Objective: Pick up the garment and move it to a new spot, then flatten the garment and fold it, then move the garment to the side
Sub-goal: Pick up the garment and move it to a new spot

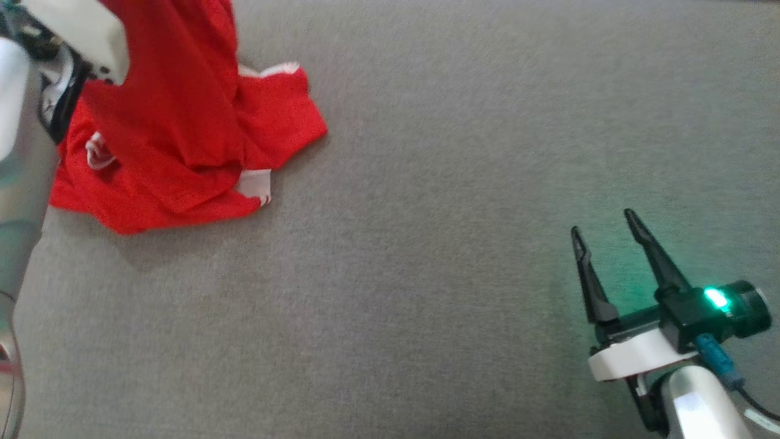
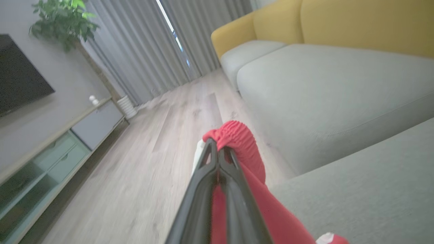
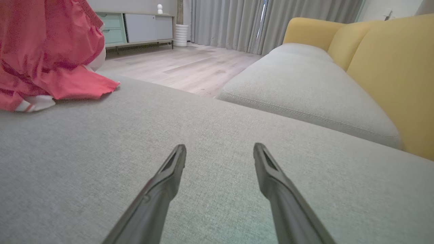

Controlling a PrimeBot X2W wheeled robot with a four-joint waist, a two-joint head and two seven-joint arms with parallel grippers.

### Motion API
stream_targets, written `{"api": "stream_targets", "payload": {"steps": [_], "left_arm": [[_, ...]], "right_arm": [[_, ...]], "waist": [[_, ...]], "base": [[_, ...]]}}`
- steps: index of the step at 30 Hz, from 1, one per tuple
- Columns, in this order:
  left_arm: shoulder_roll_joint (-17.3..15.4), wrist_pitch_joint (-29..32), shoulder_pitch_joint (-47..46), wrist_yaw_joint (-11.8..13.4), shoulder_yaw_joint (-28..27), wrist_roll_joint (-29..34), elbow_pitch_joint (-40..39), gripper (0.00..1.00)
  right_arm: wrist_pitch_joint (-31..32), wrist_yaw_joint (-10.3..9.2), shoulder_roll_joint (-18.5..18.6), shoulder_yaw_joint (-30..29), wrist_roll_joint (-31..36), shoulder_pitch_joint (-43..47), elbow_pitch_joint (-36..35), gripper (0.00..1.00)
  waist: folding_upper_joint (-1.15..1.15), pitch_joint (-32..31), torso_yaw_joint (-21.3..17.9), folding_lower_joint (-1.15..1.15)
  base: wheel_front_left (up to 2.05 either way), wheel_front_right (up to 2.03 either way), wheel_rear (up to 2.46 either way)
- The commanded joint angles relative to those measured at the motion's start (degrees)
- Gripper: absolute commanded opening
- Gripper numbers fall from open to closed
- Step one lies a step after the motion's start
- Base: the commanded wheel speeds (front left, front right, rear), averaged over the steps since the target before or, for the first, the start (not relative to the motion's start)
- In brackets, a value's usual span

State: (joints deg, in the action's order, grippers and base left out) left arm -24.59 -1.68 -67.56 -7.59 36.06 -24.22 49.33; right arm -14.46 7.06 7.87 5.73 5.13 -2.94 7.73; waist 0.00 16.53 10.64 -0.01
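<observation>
The garment (image 1: 177, 128) is red with white trim. Part of it hangs lifted toward the top left of the head view, while the rest lies crumpled on the grey cushion (image 1: 426, 244). In the left wrist view my left gripper (image 2: 218, 149) is shut on a bunched red fold of the garment (image 2: 237, 139), raised above the cushion. My right gripper (image 1: 603, 222) stands open at the lower right, low over bare cushion, nothing between its fingers. In the right wrist view the same gripper (image 3: 219, 150) points across the cushion, with the garment (image 3: 51, 57) at far left.
A yellow-backed sofa (image 3: 390, 67) with grey seat cushions runs along the right. Beyond the cushion edge lies a wooden floor (image 2: 162, 135), with a low TV cabinet (image 2: 51, 149), a potted plant (image 2: 64, 20) and grey curtains (image 3: 230, 23).
</observation>
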Motion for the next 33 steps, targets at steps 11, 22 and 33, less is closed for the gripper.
{"api": "stream_targets", "payload": {"steps": [11, 22, 33], "left_arm": [[-4.38, -0.09, -9.23, 0.1, 10.62, -4.64, -12.71, 0.0], [1.97, -4.68, -10.84, 0.92, 12.15, -8.02, -12.89, 0.0], [7.26, -12.33, 10.78, 3.65, 11.3, -14.66, -6.96, 0.0]], "right_arm": [[-0.54, 0.43, -4.37, 3.58, -1.53, 0.89, 0.34, 1.0], [-0.54, 0.43, -4.96, 5.39, -3.96, 1.34, 0.84, 1.0], [-0.54, 0.43, -4.98, 5.01, -6.45, 2.01, 0.11, 1.0]], "waist": [[0.0, -11.61, -13.99, 0.01], [0.0, -13.67, -25.84, 0.01], [0.0, -12.55, -25.82, 0.01]], "base": [[0.0, 0.0, 0.0], [0.0, 0.0, 0.0], [0.0, 0.0, 0.0]]}}
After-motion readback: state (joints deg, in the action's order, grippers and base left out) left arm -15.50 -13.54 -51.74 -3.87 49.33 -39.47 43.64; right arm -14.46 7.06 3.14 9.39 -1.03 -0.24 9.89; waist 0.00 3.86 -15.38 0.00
